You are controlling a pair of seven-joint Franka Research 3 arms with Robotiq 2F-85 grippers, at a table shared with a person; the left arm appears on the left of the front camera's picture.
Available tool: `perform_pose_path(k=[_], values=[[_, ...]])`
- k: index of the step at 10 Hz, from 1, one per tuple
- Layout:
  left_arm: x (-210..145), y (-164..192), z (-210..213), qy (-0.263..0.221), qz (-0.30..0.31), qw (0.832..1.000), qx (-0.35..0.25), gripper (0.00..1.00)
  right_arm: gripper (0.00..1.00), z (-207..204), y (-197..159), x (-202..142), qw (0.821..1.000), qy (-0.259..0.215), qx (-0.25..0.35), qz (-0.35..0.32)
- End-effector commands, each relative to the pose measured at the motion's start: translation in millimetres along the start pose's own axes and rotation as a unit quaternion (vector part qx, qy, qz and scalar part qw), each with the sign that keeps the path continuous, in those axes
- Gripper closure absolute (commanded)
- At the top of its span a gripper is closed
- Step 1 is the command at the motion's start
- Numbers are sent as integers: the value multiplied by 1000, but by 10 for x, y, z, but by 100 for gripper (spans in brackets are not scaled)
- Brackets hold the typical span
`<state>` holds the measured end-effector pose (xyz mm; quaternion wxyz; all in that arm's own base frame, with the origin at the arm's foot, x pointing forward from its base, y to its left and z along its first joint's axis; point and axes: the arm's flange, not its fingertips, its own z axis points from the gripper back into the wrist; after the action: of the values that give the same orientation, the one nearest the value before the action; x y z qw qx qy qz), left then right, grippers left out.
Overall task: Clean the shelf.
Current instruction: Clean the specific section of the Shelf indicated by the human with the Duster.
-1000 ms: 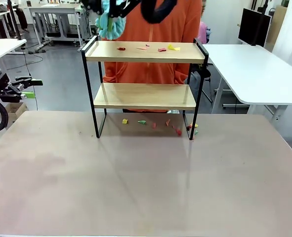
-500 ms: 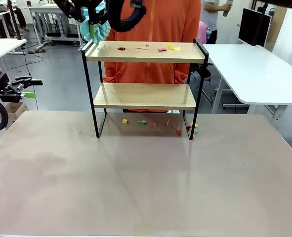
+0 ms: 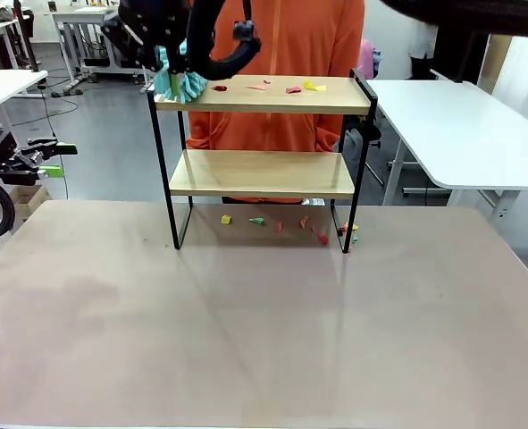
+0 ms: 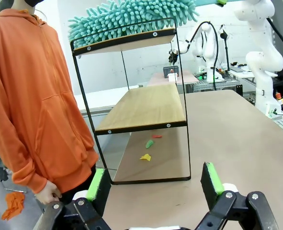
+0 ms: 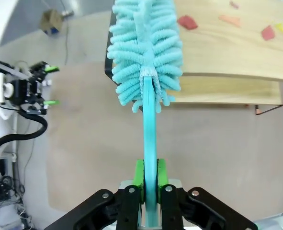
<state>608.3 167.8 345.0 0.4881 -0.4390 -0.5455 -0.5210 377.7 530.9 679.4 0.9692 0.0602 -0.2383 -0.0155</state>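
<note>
Sweep in one low, steady pass along the top board of the shelf (image 3: 262,173), left end to right, pressing the duster (image 3: 183,87) head flat to push the paper scraps (image 3: 288,88) off the edge, not ride over them; probably worth minding the raised black end rails. Right claw (image 5: 150,168) clamped tight on the duster's handle, reaching across above the shelf's top-left corner, with the fluffy head touching the board there. Shelf standing near the far edge of the table (image 3: 264,340), about midway along it. Left claw (image 4: 153,184) spread wide, empty, beyond the table's far-left corner, well apart from the shelf.
</note>
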Motion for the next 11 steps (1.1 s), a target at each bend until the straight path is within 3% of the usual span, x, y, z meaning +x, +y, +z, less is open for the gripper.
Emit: perform_pose_path(k=[1, 6, 11], values=[[29, -16, -24, 4, 0, 1000, -4, 0, 87, 25, 12, -57, 1000, 11, 15, -5], [29, -16, -24, 4, 0, 1000, -4, 0, 87, -30, 12, -10, 1000, 4, 1, 1], [29, -16, -24, 4, 0, 1000, -4, 0, 87, -134, -964, 1, 999, 29, -3, -24]])
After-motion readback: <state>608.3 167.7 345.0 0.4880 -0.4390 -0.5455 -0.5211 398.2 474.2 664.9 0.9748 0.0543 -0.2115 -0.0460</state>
